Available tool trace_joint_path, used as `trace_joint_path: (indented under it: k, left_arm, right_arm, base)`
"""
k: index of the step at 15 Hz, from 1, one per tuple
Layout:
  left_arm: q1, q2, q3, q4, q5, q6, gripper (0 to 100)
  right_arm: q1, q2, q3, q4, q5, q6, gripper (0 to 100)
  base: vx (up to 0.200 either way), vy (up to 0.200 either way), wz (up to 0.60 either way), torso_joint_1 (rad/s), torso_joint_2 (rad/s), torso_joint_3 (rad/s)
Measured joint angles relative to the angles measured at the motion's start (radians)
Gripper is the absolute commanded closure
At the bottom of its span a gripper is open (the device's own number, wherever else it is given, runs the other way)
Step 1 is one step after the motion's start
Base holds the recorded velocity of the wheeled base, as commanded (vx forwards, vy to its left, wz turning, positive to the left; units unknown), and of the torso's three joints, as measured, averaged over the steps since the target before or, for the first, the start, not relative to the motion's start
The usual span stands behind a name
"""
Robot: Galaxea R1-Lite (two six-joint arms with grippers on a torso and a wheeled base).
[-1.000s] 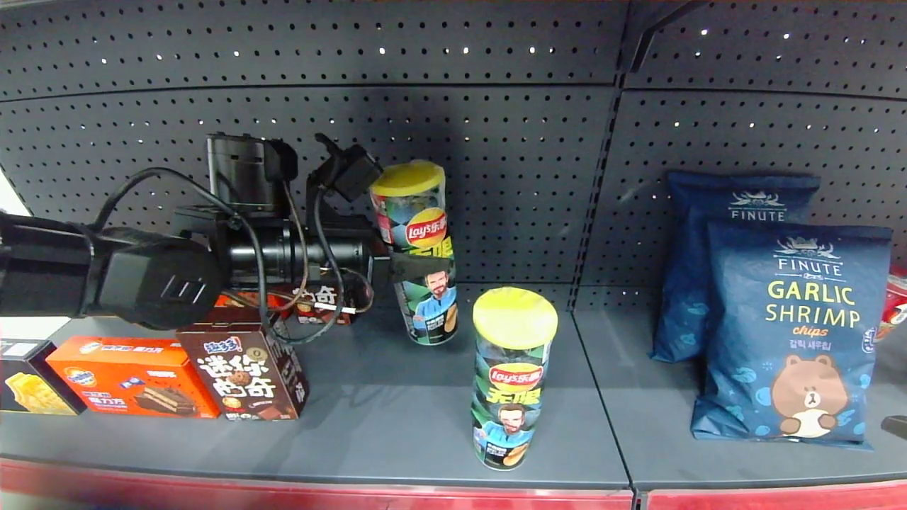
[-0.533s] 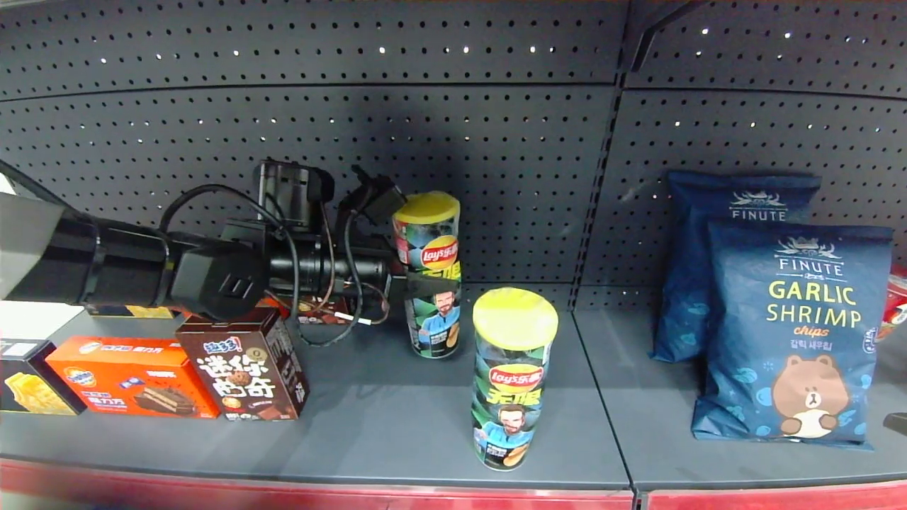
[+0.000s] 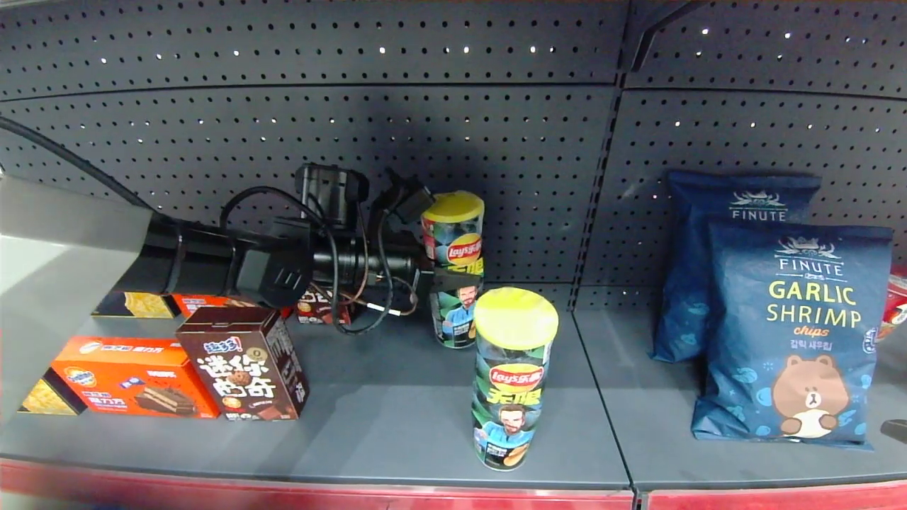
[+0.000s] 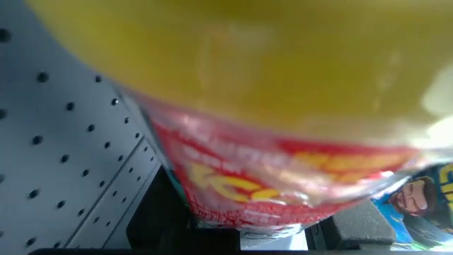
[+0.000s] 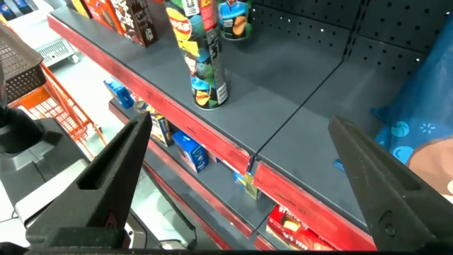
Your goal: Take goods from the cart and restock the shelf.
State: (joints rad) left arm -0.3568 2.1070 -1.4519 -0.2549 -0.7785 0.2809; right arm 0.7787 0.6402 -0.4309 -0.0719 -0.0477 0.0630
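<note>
1. Here, in the head view, a tall cylindrical cardboard chip can with a yellow plastic lid (image 3: 453,237) is shown clamped at mid-height by the left gripper (image 3: 449,280). It is held upright near the rear of the grey metal shelf (image 3: 397,418), just before the dark perforated back panel (image 3: 496,142). Whether its base is touching the deck cannot be told. A matching can (image 3: 511,375) is stood nearer the front edge. Orange and brown cardboard snack boxes (image 3: 244,365) are ranged to the left and blue foil chip bags (image 3: 790,333) to the right.
2. In the left wrist view, the chip can (image 4: 269,177) is seen close against the lens, with the back panel (image 4: 56,142) beside it.
3. In the right wrist view, the right gripper (image 5: 239,122) is pictured with fingers spread wide and nothing between them, out in front of the shelf (image 5: 283,92). The matching can (image 5: 203,60), the chip can (image 5: 235,18) and an orange-framed cart (image 5: 49,99) are also caught.
4. The placing step is judged to be in hand. The chip can should next be settled flat and the grip eased off. The arm should then be drawn back without the matching can or the snack boxes being brushed.
</note>
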Motion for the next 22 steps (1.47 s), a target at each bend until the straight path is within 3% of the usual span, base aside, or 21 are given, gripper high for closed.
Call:
trace_joint_path:
  k: [22]
  left_arm:
    - [-0.041, 0.137, -0.096, -0.004, -0.023, -0.001, 100]
  right_arm:
    - [-0.001, -0.009, 0.008, 0.004, -0.001, 0.0, 0]
  base:
    - [0.0, 0.0, 0.0, 0.0, 0.0, 0.0]
